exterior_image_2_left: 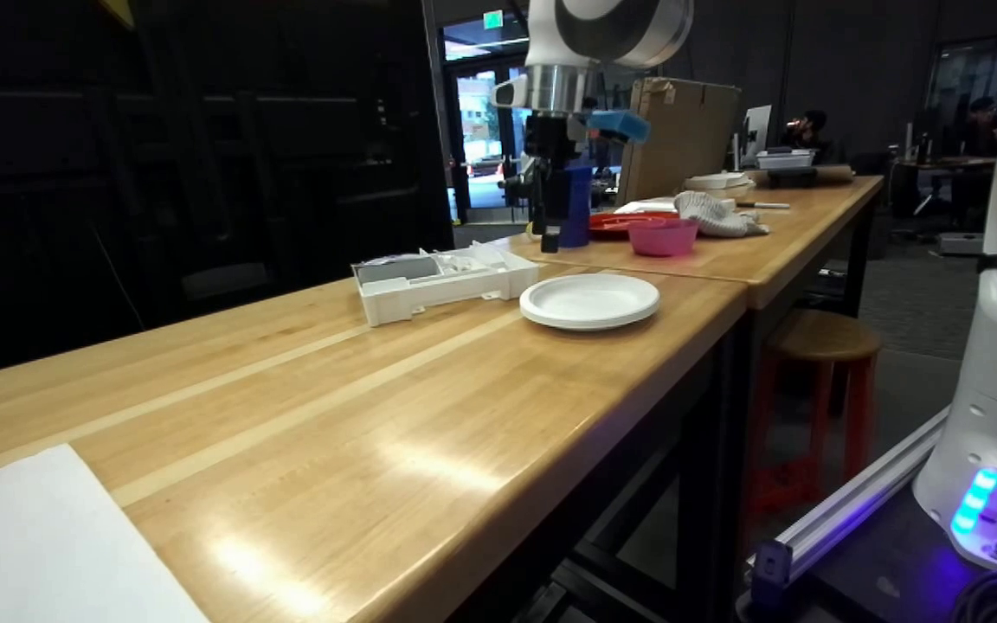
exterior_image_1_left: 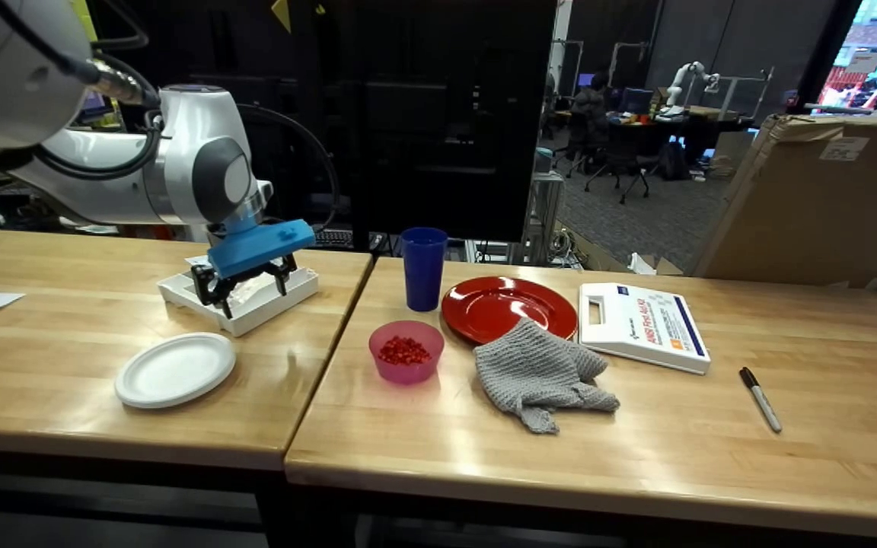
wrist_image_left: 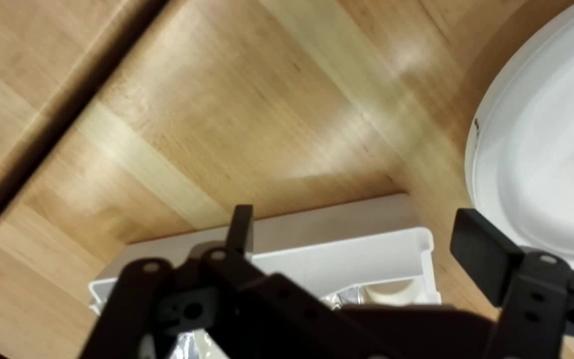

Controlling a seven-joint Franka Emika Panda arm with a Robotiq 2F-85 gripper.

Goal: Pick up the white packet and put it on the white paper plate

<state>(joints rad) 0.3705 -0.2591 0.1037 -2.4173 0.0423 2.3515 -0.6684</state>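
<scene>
Bare plate (exterior_image_1_left: 175,370), packet yet to be picked

Neither half of the job is done. My fingers (wrist_image_left: 485,254) are spread with nothing between them, hanging near the white tray (wrist_image_left: 337,224) on the desk (exterior_image_1_left: 88,304); whether squarely above it, I can't tell. The packet, I judge, is among the wrapped things (wrist_image_left: 349,295) inside that tray, though I can't single it out. What's left: grip it, lift it out, set it on the plate.

A robotics lab, shown by the background robot arm (exterior_image_1_left: 679,84) and office chairs (exterior_image_1_left: 623,154).
</scene>
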